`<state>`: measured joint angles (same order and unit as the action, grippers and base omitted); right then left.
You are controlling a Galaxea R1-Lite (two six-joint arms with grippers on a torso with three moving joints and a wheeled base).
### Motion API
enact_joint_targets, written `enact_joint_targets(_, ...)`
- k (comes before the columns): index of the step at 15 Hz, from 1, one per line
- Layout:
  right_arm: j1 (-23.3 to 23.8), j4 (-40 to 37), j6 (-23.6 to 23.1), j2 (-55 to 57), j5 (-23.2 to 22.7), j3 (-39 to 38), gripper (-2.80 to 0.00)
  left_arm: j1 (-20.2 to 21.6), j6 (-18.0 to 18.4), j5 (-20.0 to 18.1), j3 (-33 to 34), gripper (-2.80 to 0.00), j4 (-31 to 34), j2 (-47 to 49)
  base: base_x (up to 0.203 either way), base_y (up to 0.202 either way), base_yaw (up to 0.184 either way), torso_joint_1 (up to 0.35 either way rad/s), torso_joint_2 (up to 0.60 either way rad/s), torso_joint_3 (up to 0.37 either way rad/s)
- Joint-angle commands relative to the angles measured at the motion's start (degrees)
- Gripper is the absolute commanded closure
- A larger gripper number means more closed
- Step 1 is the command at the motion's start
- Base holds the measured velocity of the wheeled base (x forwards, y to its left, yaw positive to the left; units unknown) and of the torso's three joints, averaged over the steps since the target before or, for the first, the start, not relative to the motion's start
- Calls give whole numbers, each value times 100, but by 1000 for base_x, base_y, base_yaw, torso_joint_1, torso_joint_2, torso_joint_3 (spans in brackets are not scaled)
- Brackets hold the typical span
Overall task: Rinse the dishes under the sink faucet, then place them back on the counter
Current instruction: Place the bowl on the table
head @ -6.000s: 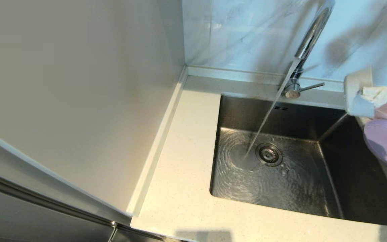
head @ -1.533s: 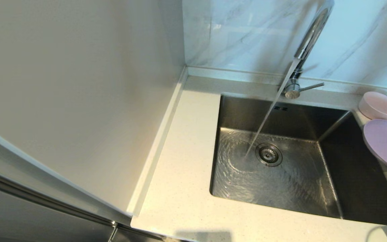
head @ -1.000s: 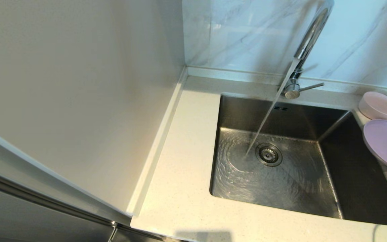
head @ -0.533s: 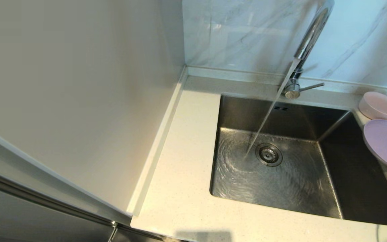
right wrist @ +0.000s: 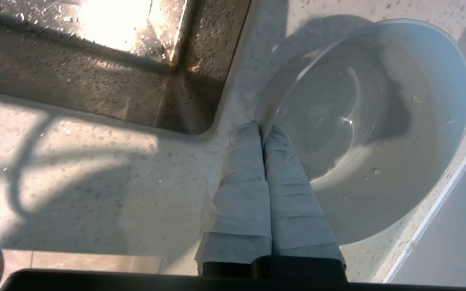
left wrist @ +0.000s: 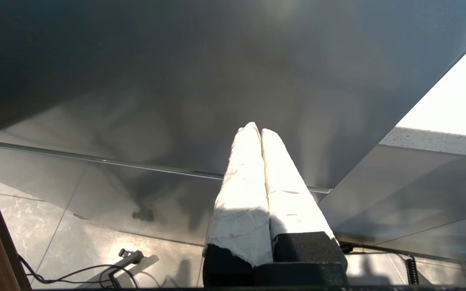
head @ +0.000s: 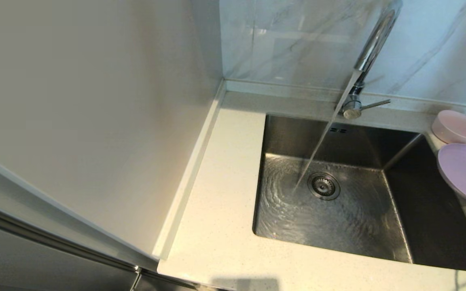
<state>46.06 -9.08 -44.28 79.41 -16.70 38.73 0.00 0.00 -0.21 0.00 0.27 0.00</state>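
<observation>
Water runs from the chrome sink faucet point(head: 372, 44) into the steel sink point(head: 431, 226), landing beside the drain strainer point(head: 323, 185). On the counter point(head: 221, 226) right of the basin sit the pink bowl point(head: 456, 126) and the lavender plate point(head: 465, 173). The right wrist view shows the wet greyish-white dish point(right wrist: 378, 133) lying on the speckled counter point(right wrist: 95, 194) by the sink's corner point(right wrist: 95, 81). My right gripper point(right wrist: 262, 130) is shut on its rim. My left gripper point(left wrist: 259, 130) is shut and empty, parked low before a grey cabinet front. The head view shows neither gripper.
A tall cream panel point(head: 95, 121) walls off the counter's left side. The grey-veined marble wall point(head: 289, 40) rises behind the faucet and its side lever point(head: 374, 104). A white raised edge point(right wrist: 439, 202) runs close beside the dish.
Six seconds ago the right gripper held the greyish-white dish up over the pink bowl in the head view; both have since left that view. Over the last second only the water moves.
</observation>
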Motion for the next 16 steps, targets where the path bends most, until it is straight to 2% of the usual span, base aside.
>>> enact_joint_targets(1, 0, 55, -36, 40, -9, -41, 0, 0, 0, 3, 0, 0, 0, 0, 0, 0, 0, 0, 0, 0)
enact_joint_targets(7, 0, 73, -20, 79, 9, -23, 0, 0, 0, -5, 0, 0, 0, 0, 0, 0, 0, 0, 0, 0)
enact_joint_targets(8, 0, 73, 6, 75, 0, -23, -280, 0, 0, 1, 0, 0, 0, 0, 0, 0, 0, 0, 0, 0)
enact_joint_targets(10, 7, 238, 51, 75, -5, -3, -280, 0, 0, 3, 0, 0, 0, 0, 0, 0, 0, 0, 0, 0)
enact_joint_targets(14, 1, 796, 732, -68, -121, 81, -280, 0, 0, 3, 0, 0, 0, 0, 0, 0, 0, 0, 0, 0)
enact_joint_targets(16, 2, 834, 774, -314, -663, 147, -280, 0, 0, 3, 0, 0, 0, 0, 0, 0, 0, 0, 0, 0)
